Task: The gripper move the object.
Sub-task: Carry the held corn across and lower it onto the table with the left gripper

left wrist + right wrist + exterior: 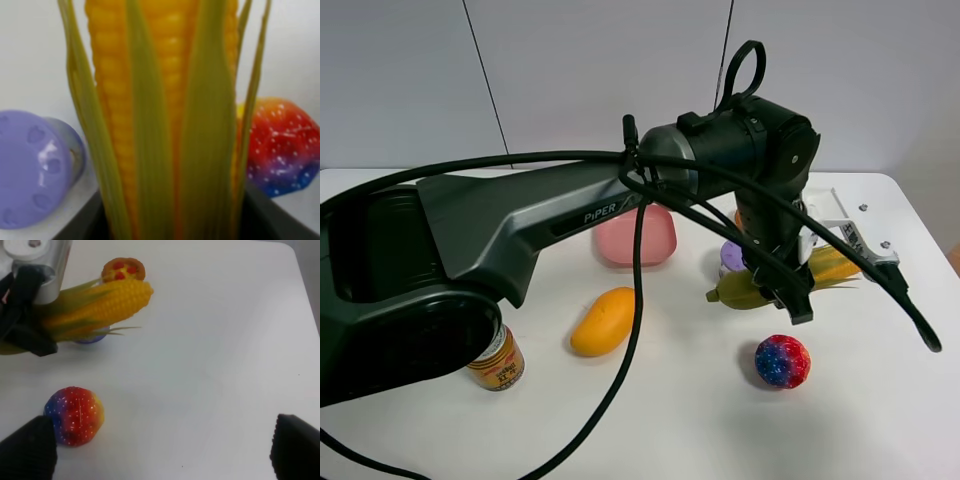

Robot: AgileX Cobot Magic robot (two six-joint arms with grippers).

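Note:
The corn cob (835, 265), with yellow kernels at one end and green husk over the rest, lies crosswise in my left gripper (788, 282), which is shut on its husk part on the right side of the table. In the left wrist view the corn (150, 100) fills the frame between the black jaws of the left gripper (170, 227). The right wrist view shows the corn (110, 302) held by the left gripper (30, 332), its kernel end pointing away from the jaw. My right gripper (160, 452) is open and empty.
A purple cup (731, 258) lies just behind the corn. A red-blue speckled ball (782, 361) sits in front of it. An orange-yellow mango (603, 320), a pink bowl (636, 238) and a can (498, 362) lie further left. A small pizza toy (123, 269) lies beyond the corn.

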